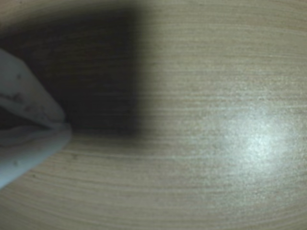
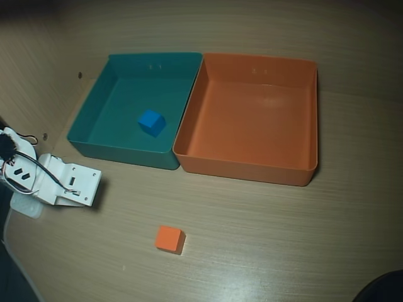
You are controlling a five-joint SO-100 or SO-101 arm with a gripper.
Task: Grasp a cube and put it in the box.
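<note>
A pale wood-grain table (image 2: 264,239) is filling both views, its grain running in long lines and a bright patch of glare sitting toward the right of the wrist view. In the overhead view, 2 shallow square trays are standing side by side near the top, their inner walls touching: the teal-green tray (image 2: 94,135) on the left and the orange box (image 2: 245,168) on the right. A small blue cube (image 2: 151,122) is lying inside the teal-green tray, toward its front right corner. The orange box is holding nothing that can be seen.

The orange cube (image 2: 169,239) is resting on the bare table below the 2 trays, roughly under the seam where they meet, well apart from both and from the arm. It is sitting flat, with a short shadow on its right side.

The white arm (image 2: 63,182) is lying low at the left edge of the overhead view, just below the teal-green tray's lower left corner, with black cables looping over it. The gripper's tips are not distinguishable there.

In the wrist view the gripper (image 1: 64,125) is entering from the left edge, its 2 pale fingers (image 1: 29,93) converging to a point with their tips meeting or nearly so. Nothing is sitting between them. A dark, blurred shadow is spreading over the table behind the fingers.
</note>
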